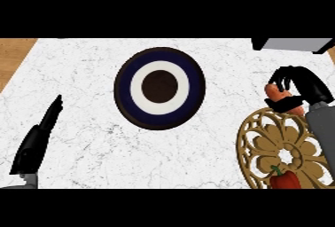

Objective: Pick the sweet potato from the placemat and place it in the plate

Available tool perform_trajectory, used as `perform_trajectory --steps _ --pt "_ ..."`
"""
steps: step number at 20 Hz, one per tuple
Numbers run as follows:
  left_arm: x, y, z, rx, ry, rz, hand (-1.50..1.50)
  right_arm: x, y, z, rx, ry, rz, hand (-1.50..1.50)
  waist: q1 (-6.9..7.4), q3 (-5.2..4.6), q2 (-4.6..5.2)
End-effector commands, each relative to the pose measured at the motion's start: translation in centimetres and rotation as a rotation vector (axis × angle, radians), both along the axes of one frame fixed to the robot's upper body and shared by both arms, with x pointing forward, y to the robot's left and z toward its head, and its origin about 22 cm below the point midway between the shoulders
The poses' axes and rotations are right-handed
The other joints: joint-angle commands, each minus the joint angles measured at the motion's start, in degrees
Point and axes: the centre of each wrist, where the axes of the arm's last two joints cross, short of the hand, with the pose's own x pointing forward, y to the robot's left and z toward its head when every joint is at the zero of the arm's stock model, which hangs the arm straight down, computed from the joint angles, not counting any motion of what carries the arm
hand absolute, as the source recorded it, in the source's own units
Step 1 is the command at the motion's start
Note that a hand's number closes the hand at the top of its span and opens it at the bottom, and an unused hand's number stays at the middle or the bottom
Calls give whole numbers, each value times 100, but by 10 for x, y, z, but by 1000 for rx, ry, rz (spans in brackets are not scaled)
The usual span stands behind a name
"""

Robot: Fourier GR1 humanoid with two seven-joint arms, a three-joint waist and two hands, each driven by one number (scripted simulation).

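Sweet potato (282,98) orange, smooth, elongated, tapered; sits in my right hand (297,88), black fingers and thumb curled round it, most of it hidden. Held at far edge of placemat (274,146): round, tan-gold, openwork floral lattice, lying just below my right hand. Red bell pepper (285,179) with green stem on placemat, nearer me. Plate (124,93) left of right hand, well apart: glossy, dark rim, navy ring, white ring, dark centre. Tabletop (98,142) white veined marble. My left hand (36,142) far left, fingers straight, resting.
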Motion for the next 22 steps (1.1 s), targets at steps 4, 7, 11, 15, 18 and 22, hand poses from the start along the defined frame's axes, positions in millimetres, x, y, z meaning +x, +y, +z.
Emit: perform_trajectory --steps 4,7,11,15,18,22 --pt "-12 1 -10 3 26 45 0 22 -8 20 70 -341 31 150 -202 -7 -74" --pt "-9 9 1 -4 23 40 0 34 14 32 168 -454 166 150 -276 -12 -110" --pt "-21 13 -11 11 28 70 0 47 19 74 286 -437 351 150 -376 -25 -150" --pt "-12 14 0 -13 37 88 0 56 69 73 306 -454 425 150 -427 -27 -155" --pt "-25 8 -19 3 30 80 0 54 104 86 333 -419 468 150 -467 -31 -170" --pt "-10 30 -2 7 28 83 0 52 152 115 343 -384 487 150 -484 -32 -178"
